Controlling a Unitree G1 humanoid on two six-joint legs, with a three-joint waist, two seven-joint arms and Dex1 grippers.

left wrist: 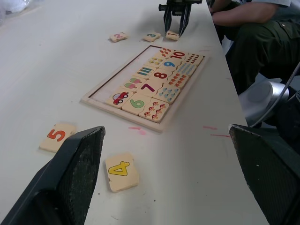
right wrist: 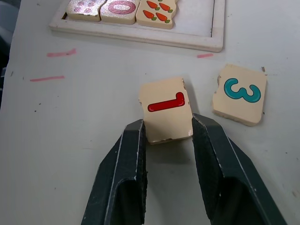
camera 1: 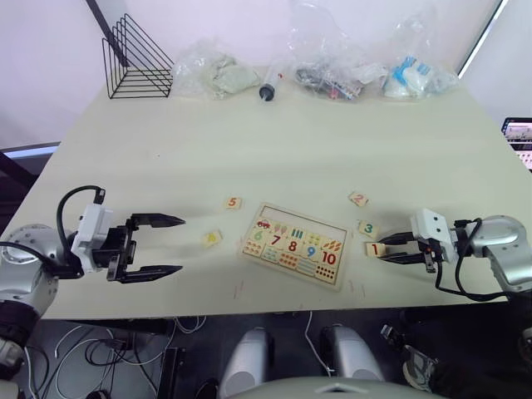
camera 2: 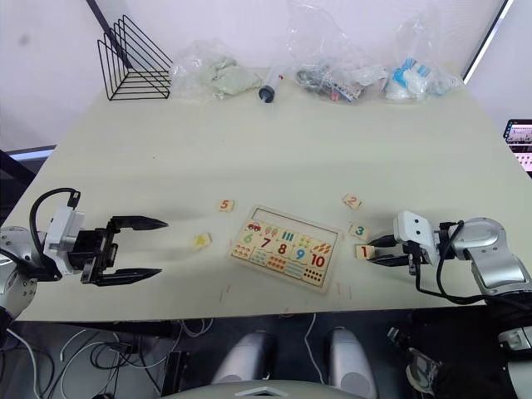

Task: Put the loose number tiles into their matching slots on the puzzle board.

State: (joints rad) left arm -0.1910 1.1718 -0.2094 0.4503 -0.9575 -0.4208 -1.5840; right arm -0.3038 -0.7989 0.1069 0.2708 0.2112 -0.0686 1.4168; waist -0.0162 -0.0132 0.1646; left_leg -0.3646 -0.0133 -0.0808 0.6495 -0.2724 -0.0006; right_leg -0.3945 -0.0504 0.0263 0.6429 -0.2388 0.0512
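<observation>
The puzzle board (camera 1: 334, 280) lies near the table's front edge. Its lower rows are filled with numbers 6 to 10 and counting pictures, and the slots (camera 1: 306, 218) along its upper row are bare. My right gripper (camera 1: 389, 248) is low on the table right of the board, with its fingers (right wrist: 133, 140) closed against both sides of the red 1 tile (right wrist: 166, 108). The 3 tile (right wrist: 240, 93) lies just beside it and the 2 tile (camera 1: 358, 199) a little farther back. Left of the board lie the yellow 4 tile (camera 1: 213, 238) and the orange 5 tile (camera 1: 233, 202). My left gripper (camera 1: 166, 245) hovers open, left of the 4 tile.
A black wire rack (camera 1: 137, 62) stands at the far left corner. Plastic bags (camera 1: 216, 75) with odds and ends and a syringe-like tube (camera 1: 268, 87) line the far edge. A seated person (left wrist: 262, 28) shows beyond the table's front edge. Red marks (right wrist: 51, 65) dot the tabletop near the board.
</observation>
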